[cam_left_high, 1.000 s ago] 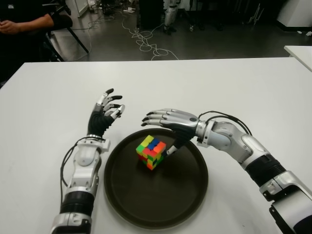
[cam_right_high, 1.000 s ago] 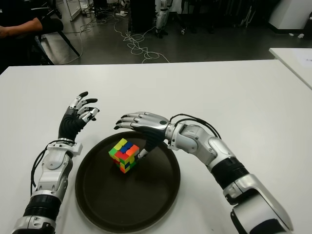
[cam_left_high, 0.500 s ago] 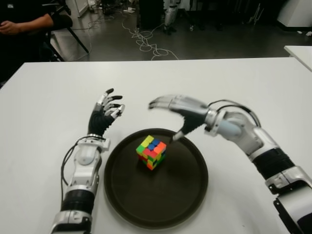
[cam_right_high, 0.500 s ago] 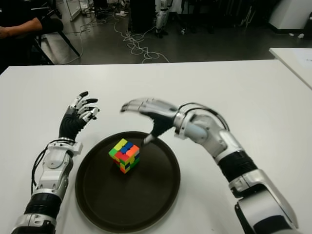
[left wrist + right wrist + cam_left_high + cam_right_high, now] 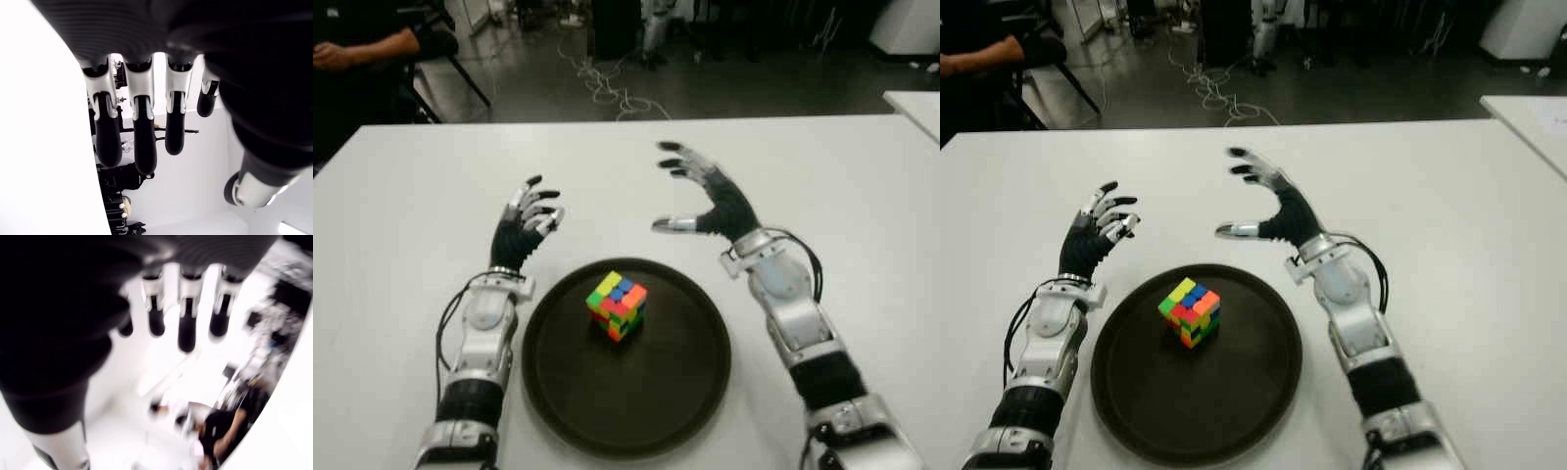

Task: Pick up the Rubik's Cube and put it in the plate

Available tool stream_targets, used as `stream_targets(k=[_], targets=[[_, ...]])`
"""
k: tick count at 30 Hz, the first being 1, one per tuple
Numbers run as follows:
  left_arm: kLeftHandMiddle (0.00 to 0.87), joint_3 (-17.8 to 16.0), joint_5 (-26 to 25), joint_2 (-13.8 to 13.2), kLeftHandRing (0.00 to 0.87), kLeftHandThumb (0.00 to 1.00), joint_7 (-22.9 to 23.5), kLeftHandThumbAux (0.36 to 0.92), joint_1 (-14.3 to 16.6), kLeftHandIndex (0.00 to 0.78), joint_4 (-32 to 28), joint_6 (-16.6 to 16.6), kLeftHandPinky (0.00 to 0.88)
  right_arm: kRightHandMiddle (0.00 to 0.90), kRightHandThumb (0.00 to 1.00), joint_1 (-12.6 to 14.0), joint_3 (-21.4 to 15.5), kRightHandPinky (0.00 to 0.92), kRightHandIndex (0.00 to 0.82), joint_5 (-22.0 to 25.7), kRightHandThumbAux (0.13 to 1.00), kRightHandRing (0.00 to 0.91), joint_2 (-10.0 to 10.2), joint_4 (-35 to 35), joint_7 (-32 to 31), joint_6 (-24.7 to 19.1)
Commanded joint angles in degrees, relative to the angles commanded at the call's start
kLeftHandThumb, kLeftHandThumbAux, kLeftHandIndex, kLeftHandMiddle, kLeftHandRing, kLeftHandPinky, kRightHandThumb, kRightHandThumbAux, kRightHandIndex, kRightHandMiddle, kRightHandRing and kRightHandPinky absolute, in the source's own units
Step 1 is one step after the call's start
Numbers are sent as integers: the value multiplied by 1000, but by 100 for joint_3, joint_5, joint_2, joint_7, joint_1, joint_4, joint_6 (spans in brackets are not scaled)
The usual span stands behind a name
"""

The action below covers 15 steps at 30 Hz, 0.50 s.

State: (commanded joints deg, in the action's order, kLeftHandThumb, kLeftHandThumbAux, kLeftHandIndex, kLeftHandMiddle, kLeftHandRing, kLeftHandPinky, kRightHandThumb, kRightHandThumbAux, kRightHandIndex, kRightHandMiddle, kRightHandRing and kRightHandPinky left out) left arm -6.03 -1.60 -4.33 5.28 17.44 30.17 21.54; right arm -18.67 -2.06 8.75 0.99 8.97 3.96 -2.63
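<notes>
The Rubik's Cube point(image 5: 618, 305) sits free inside the dark round plate point(image 5: 685, 392), left of its middle, with no hand touching it. My right hand point(image 5: 700, 196) is raised over the white table behind the plate's far right rim, fingers spread and holding nothing. My left hand point(image 5: 524, 230) shows to the left of the plate's far rim, fingers relaxed and empty. Both wrist views show only straightened fingers, with nothing between them.
The white table point(image 5: 411, 196) runs wide on all sides of the plate. A seated person point(image 5: 362, 49) is beyond the table's far left corner. Cables point(image 5: 607, 83) lie on the floor behind. Another white table's corner point(image 5: 915, 103) shows at the far right.
My right hand has lifted off the cube, swung back and right away from the plate, and turned upright with fingers spread. The cube stays in the plate. The left hand has not moved.
</notes>
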Motion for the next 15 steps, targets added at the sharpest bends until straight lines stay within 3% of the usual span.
stream_targets(k=[9,15], targets=[[292,-6,-64,-6,381,398,65,697,-20,112,-46,-17,462,263,0,-423,-432,301,200,-26,838,274,130,1030,317,283],[301,-17,-150,0,388,413,107,704,-36,114,-70,-6,469,248,2,-406,-536,280,189,42,840,255,230,1004,297,225]])
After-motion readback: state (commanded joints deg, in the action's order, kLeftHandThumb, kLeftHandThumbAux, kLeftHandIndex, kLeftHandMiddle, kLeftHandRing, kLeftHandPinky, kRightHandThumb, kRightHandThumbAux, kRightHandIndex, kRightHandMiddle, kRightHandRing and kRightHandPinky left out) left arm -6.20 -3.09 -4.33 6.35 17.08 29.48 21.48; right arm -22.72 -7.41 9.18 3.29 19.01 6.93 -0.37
